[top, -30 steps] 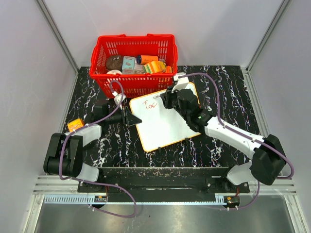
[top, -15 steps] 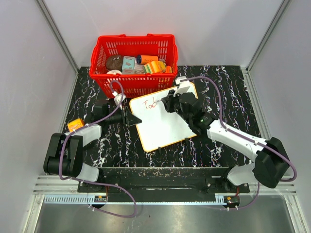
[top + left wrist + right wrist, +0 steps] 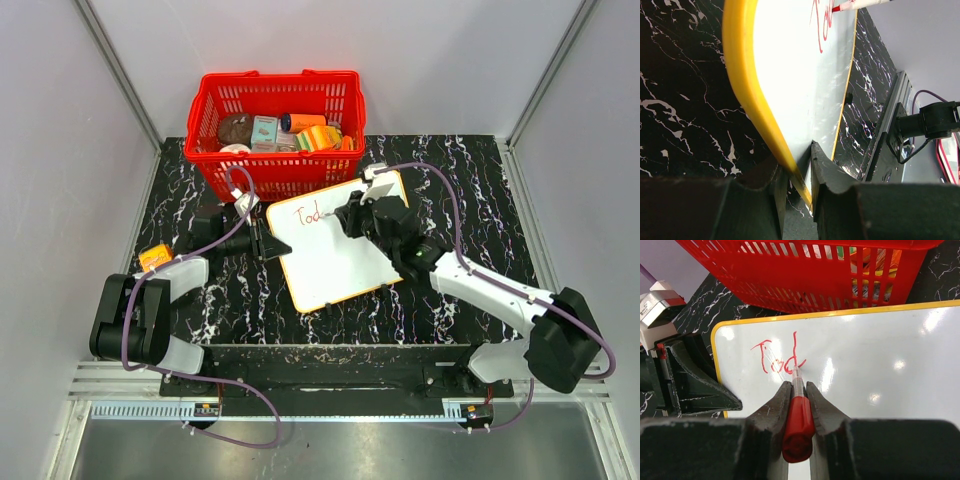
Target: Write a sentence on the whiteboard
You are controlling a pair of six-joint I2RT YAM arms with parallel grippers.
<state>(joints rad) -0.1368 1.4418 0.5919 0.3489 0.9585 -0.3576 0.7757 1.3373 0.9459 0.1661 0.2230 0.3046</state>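
top view: the whiteboard (image 3: 340,255) is propped up at a slant and a little askew on the black marbled table (image 3: 460,170). its far corner sits just in front of the red basket (image 3: 275,82). the left gripper (image 3: 277,246) meets the board's left edge. the right gripper (image 3: 344,214) reaches over the upper part of the board, just right of the sentence (image 3: 308,213), which reads "tod" in red near the top left corner.

left wrist view: the left gripper (image 3: 797,162) is closed down on the whiteboard (image 3: 800,75) at its yellow rim. the edge is pinched between the two fingers, one against each face. at the top of the picture the red lettering (image 3: 822,25) shows, with the tip of a marker (image 3: 855,5) beside it.

right wrist view: the right gripper (image 3: 798,387) is clamped tight around the red marker (image 3: 799,425), which points away from the camera. its nib touches the whiteboard (image 3: 880,370) at the foot of the "d". the sentence (image 3: 777,360) sits close to the board's left rim, where the dark fingers of the left gripper (image 3: 690,382) press in. the red basket (image 3: 805,270) stands just beyond the far rim.
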